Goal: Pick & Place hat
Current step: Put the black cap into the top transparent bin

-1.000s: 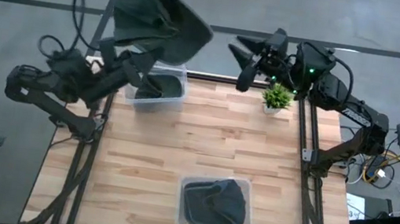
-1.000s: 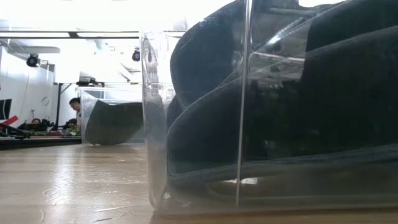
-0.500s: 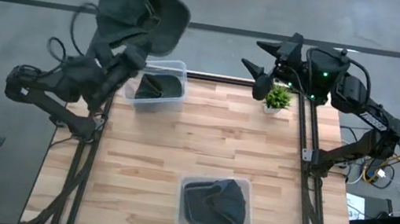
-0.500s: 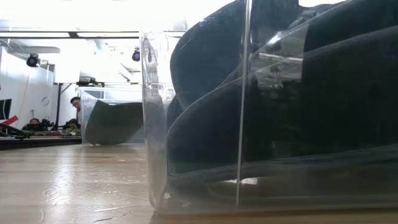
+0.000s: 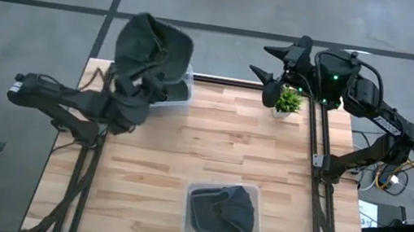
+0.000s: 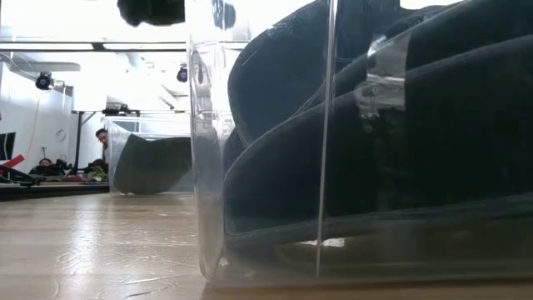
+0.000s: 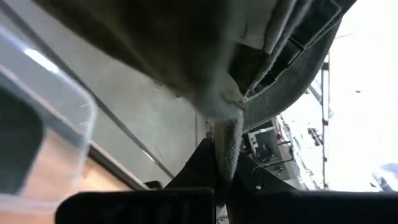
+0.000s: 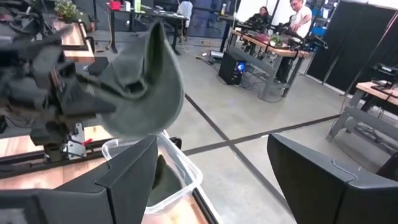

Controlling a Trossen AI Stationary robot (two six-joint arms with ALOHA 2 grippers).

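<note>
A dark green cloth hat [image 5: 153, 46] hangs in the air over the far-left clear bin [image 5: 178, 98], held by my left gripper [image 5: 131, 95], which is shut on it. In the left wrist view the hat [image 7: 186, 50] fills the picture above the fingers, with the bin's corner [image 7: 59, 124] beside it. A second dark hat [image 5: 222, 209] lies inside the near clear bin [image 5: 255, 222]. My right gripper [image 5: 279, 65] is open and holds nothing; it hovers beyond the table's far edge and sees the hat [image 8: 143, 87] from there. My left gripper pinches a bunched fold of the hat's cloth [image 7: 225, 134] between its two fingers [image 7: 199, 168]. The hat is lifted clear of the table and bin. Its crown and brim spread out beyond the fingertips, toward the table's far edge.
A small potted plant [image 5: 286, 101] stands at the far edge by the right arm. The low view is filled by the near bin [image 6: 325, 167] with its hat; the far bin [image 6: 150, 162] shows behind. People sit in the room beyond [image 8: 298, 12]. Bare wood lies mid-table [image 5: 211, 145].
My left gripper has come down and toward the table's near side, carrying the hat from high beyond the far-left corner to just over the far bin. The hat has stayed in the hold, its cloth swinging. My right gripper has shifted a little toward the right.
</note>
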